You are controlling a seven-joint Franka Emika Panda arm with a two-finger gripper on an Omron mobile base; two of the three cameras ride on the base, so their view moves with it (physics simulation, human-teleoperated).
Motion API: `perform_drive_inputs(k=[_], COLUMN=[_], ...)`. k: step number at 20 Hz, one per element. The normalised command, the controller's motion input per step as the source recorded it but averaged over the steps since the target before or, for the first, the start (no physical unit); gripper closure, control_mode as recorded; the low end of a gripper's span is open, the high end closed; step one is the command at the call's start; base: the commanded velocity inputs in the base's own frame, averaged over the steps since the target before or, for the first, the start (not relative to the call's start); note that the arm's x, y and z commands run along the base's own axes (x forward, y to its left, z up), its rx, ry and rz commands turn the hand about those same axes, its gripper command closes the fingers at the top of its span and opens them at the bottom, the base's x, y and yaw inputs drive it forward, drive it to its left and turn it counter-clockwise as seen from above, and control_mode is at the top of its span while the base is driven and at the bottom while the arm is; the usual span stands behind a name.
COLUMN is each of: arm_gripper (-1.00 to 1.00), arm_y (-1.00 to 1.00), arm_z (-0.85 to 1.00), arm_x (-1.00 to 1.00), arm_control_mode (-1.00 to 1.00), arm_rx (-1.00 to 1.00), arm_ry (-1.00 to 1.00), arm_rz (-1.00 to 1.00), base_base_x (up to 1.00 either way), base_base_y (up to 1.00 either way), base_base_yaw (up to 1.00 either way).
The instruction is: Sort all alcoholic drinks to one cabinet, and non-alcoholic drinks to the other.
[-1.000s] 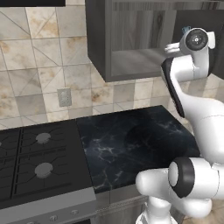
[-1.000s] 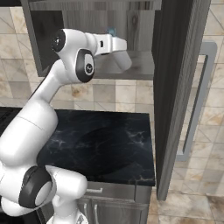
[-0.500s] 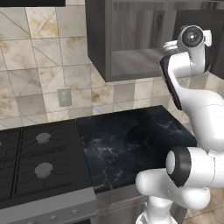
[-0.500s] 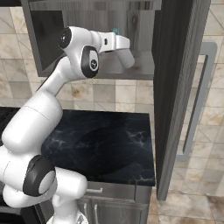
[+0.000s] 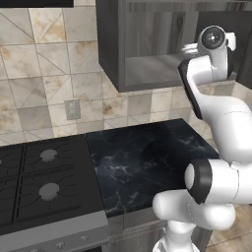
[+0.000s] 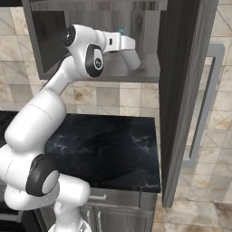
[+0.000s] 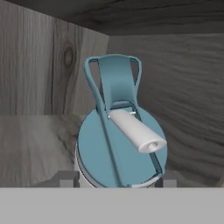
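**Arm reaching into the open cabinet with a teal-lidded bottle**

Much of the white bottle is hidden. In the hand view only its round teal lid, a raised teal loop and a white spout pointing lower right can be seen; the body below is cut off by the lower edge. The two grey tips of the tool show just at either side of the lid, close against it, so the tool looks clamped on the bottle. The tips are mostly cut off, so actual contact is hard to confirm. Grey wood-grain walls and a dark ceiling surround the bottle, placing it inside the cabinet.

In the right base view the white arm stretches up from the lower left, and its hand reaches over the cabinet shelf. A small teal speck sits at the top of the hand; the bottle's white body can be made out below the hand there. The open dark door, with its long pale handle, stands edge-on to the right of the hand.

In the left base view the arm's upper joints block the hand. Below lie a black marble bench, a stove to its left, and a tiled wall with an outlet.
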Motion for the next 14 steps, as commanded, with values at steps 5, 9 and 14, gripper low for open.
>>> perform_drive_inputs(k=[5,9,14], arm_gripper=[1.00,-1.00,-1.00], arm_y=[0.00,0.00,0.00], arm_z=[-0.07,-0.10,-0.10], arm_x=[0.14,0.14,0.12], arm_control_mode=[-1.00,-1.00,-1.00], arm_rx=[0.01,0.00,0.00], arm_ry=[0.00,0.00,0.00], arm_rz=[-0.02,-0.01,-0.01], base_base_x=[0.00,0.00,0.00], base_base_y=[0.00,0.00,0.00], base_base_yaw=[0.00,0.00,0.00])
